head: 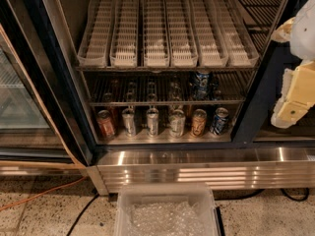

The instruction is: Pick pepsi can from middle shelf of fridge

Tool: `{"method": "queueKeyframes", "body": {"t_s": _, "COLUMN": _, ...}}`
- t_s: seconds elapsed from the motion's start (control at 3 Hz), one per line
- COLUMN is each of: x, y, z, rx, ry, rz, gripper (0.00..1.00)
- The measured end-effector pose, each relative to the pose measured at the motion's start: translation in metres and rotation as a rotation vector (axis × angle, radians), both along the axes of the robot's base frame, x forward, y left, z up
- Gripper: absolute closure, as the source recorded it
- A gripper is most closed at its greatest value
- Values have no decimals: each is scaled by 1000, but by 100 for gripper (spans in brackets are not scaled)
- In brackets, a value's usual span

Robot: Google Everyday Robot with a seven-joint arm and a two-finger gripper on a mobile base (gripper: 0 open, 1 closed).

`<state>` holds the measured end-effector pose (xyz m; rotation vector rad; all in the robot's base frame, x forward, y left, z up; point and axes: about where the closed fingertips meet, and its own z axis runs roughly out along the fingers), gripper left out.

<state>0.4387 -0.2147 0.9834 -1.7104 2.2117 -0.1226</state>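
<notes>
A clear plastic bin (pixel 165 208) with crinkled, bubbly transparent material inside sits closest to the viewer, on a speckled stone floor (pixel 44 215). A thin orange cable (pixel 34 198) and a black cable (pixel 81 215) trail across the floor to its left.

Behind the bin stands the fridge (pixel 197 171), a large drinks cooler with a black frame and a ribbed stainless-steel base panel, its inside open to view. At the top, a row of white slotted plastic trays (pixel 167 28) runs front to back. Below them is the middle shelf (pixel 147 103), a dark rack of thin metal wires with a thin front rail. The pepsi can (pixel 200 82), a small blue soda can with pale markings, stands upright on this shelf, right of centre and set back from the rail. On the shiny steel floor beneath, six cans stand in a row: an orange-brown can (pixel 105 123) at the left end, three plain silver cans (pixel 152 121), a tan can (pixel 199 122), and another blue can (pixel 219 120) at the right end.

The robot's pale yellow and white gripper (pixel 294 100) hangs at the right edge, outside the opening and in front of the black frame post, well apart from the pepsi can. It is released.
</notes>
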Motion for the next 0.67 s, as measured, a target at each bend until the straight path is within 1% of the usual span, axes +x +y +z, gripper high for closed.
{"method": "queueKeyframes", "body": {"t_s": 0.33, "x": 0, "y": 0, "z": 0, "rx": 0, "ry": 0, "rz": 0, "gripper": 0}}
{"method": "queueKeyframes", "body": {"t_s": 0.67, "x": 1, "y": -6, "z": -25, "rx": 6, "ry": 25, "rz": -46, "gripper": 0}}
